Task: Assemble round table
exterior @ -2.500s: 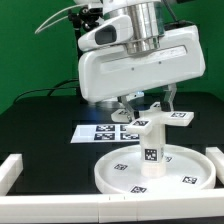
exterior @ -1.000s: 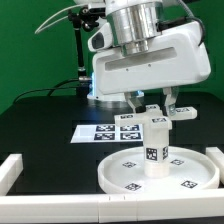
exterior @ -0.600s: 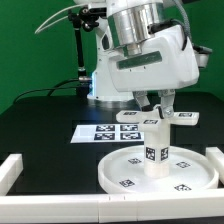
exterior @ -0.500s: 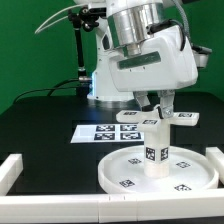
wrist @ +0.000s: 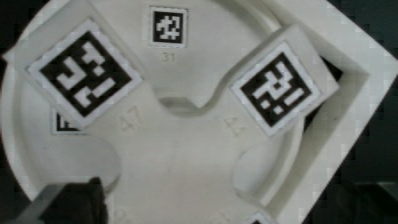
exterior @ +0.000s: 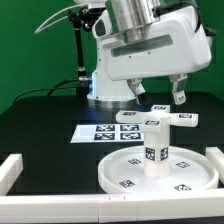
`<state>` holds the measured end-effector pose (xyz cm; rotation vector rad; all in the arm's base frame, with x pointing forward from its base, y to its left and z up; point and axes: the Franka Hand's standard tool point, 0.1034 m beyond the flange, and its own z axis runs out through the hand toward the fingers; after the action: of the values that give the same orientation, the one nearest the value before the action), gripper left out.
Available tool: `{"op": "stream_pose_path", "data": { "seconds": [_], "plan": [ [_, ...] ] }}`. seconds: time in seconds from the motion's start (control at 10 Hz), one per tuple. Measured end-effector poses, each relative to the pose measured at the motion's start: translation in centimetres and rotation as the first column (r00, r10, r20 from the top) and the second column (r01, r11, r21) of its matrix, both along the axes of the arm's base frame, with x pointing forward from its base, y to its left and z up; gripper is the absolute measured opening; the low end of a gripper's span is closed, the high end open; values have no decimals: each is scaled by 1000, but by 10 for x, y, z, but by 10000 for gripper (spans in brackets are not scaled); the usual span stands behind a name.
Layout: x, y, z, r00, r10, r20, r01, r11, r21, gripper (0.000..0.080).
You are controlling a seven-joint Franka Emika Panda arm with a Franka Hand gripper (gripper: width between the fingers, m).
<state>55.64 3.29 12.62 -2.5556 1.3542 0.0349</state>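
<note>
Large white Franka arm housing filling the upper part of the exterior view, its two-finger gripper [exterior: 156, 93] hanging with jaws spread wide and gripping nothing, fingertips apart on either side above the assembly. Below it, on the black table [exterior: 40, 125], the large rimmed round disc of white plastic [exterior: 120, 172] lying flat, rim upward, near the front edge, small black-and-white square tags scattered on its face. Just behind the disc, toward the far side, the flat paper marker board [exterior: 105, 133] printed with tags. White straight border rails [exterior: 10, 168] at the near corners on the exterior view's left and right. Standing upright at the disc's centre, the short cylindrical white leg [exterior: 153, 150], tagged on its side, seemingly seated in the disc. Resting on top of the leg, the white cross-shaped foot piece [exterior: 163, 116], arms roughly level; seen close in the wrist view as broad tagged arms [wrist: 267, 85], directly beneath the camera. Judging by appearance: all parts rigid moulded plastic, light, smooth and rather slippery, not fragile but easily toppled as a tall stack on a narrow post. Best hold for the foot piece probably across its central hub or one arm pair, squarely from above, to turn it without tilting the leg; disc best steadied by its rim. Whether the foot piece is fully fastened cannot be told.
</note>
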Motion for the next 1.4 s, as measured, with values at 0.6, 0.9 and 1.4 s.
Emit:
{"op": "stream_pose_path", "data": {
  "seconds": [0.6,0.9,1.4],
  "plan": [
    [-1,0,-3,757,650,64,-636,756,-155,649],
    [-1,4,-3,579,813,61,-790,578,-204,649],
    [-3,1,-10,226,973,53,-934,232,-270,649]
  ]
}}
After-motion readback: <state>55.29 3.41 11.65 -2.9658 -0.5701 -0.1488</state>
